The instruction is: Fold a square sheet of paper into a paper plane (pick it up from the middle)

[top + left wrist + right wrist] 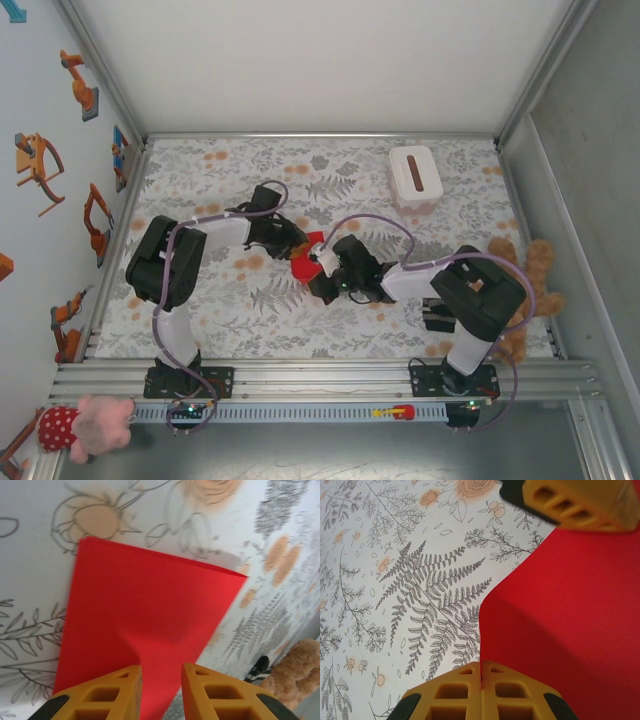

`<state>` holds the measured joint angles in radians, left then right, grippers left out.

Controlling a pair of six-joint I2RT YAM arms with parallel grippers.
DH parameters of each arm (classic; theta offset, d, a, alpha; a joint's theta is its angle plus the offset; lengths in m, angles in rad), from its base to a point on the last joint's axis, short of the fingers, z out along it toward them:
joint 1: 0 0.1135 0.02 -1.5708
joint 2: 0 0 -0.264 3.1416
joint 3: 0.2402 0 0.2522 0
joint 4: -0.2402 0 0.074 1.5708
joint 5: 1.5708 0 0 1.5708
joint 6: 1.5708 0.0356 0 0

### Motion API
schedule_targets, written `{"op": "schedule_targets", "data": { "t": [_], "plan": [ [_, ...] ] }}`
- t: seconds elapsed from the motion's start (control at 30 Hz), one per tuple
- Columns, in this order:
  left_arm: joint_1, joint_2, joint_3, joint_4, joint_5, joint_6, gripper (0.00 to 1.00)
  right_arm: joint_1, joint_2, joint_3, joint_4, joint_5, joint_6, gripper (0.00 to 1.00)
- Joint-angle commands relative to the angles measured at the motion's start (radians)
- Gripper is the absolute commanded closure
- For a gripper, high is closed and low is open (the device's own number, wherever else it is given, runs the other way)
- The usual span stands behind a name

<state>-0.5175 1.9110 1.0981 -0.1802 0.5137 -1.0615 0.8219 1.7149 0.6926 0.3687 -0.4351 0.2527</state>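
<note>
Near edge: an aluminium rail runs the width of the desk and carries both arm bases. In front of it lies a slotted strip with a small red and yellow piece on it.
Near left corner: a pink plush toy lies outside the desk, beside the rail.
Desk: the desk is flat under a white covering printed with grey ferns and orange flowers.
Right edge: a brown teddy bear sits at the desk's right side, against the frame.
Arms: the left arm and the right arm both reach in toward the middle of the desk.
Sheet of paper: the bright red sheet of paper is at the middle of the desk, between the two wrists. It is folded over, with doubled edges along one side in the left wrist view.
Right jaws: closed together on an edge of the sheet, with a thin red line between the yellow fingers. The paper curves up from the desk toward them.
Left jaws: the yellow fingers stand a little apart with the red paper in the gap. Whether they touch it I cannot tell.
Far right: a white box with a dark slot stands on the desk, well apart from the sheet.
Room: the left wall is pale with orange robot-arm stickers, the back wall is plain white, and a grey panel stands on the right, all joined by metal framing.
</note>
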Motion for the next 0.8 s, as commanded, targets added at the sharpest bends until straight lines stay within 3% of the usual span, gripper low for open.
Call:
{"op": "schedule_targets", "data": {
  "t": [0.0, 0.37, 0.77],
  "plan": [
    [-0.003, 0.03, 0.027, -0.035, 0.008, 0.032, 0.74, -0.019, 0.001, -0.012, 0.029, -0.024, 0.032, 1.0],
    [-0.022, 0.11, 0.08, -0.194, -0.052, 0.116, 0.75, -0.076, -0.007, 0.008, 0.001, 0.006, 0.122, 1.0],
    [-0.033, 0.138, 0.14, -0.253, -0.049, 0.17, 0.76, -0.104, 0.02, 0.049, -0.063, 0.062, 0.159, 1.0]
  ]
}}
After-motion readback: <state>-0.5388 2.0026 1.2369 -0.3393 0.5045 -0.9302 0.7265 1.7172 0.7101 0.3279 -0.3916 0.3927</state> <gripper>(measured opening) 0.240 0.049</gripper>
